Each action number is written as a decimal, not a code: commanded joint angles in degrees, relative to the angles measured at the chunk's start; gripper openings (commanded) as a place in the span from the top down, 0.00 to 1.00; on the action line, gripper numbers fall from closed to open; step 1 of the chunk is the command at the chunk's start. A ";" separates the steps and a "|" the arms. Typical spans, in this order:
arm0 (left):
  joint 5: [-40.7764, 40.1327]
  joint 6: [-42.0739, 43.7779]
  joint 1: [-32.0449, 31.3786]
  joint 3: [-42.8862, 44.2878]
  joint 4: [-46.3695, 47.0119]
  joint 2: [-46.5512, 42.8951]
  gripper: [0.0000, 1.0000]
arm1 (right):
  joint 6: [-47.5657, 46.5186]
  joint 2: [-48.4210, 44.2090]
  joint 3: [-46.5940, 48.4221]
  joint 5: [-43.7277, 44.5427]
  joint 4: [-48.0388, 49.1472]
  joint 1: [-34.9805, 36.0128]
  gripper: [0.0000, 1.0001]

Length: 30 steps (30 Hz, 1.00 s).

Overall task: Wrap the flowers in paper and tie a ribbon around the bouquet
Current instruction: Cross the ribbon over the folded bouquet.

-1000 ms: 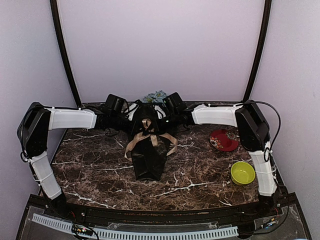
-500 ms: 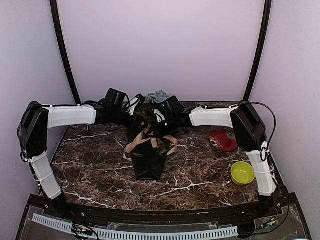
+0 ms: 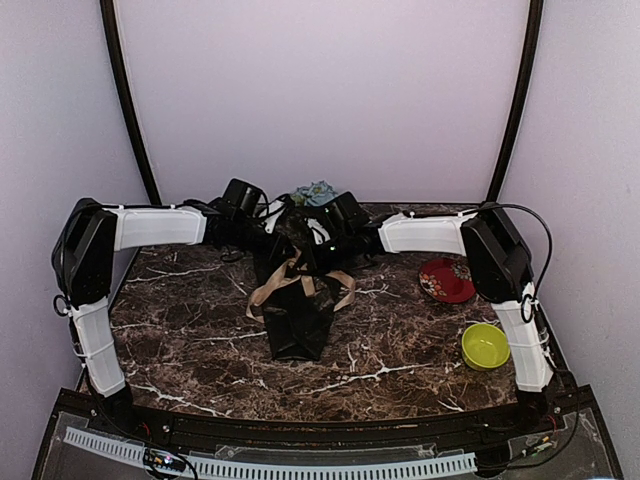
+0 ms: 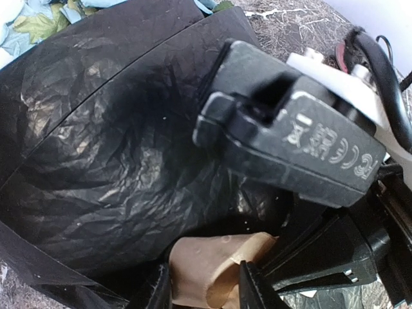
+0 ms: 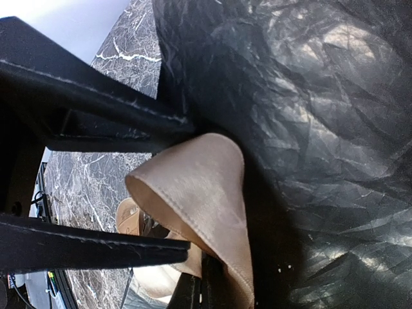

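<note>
Right of bouquet, red plate, green bowl

Beige ribbon loop inside the parted left claw
Crinkled black paper fills most of the frame; pale blue and green flowers peek past its far edge, and the right arm's housing overhangs it.
</note>
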 commanded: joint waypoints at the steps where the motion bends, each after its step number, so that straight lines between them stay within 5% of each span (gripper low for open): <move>1: -0.57 1.00 -0.06 -0.51 -1.01 -0.29 0.68 | 0.37 -0.24 1.71 -0.81 0.96 -0.15 1.00; 4: -1.84 0.65 -0.08 -1.28 -0.84 -0.60 0.90 | 0.21 -0.73 1.71 -0.78 0.74 -0.32 1.00; 7: -4.27 0.10 -0.05 -3.22 0.08 -1.55 1.00 | 0.30 -1.78 1.59 -1.53 1.02 -0.93 1.00; 30: -9.65 -12.31 0.70 -26.12 12.78 -18.35 1.00 | 7.65 0.61 0.66 -2.07 6.67 -7.35 1.00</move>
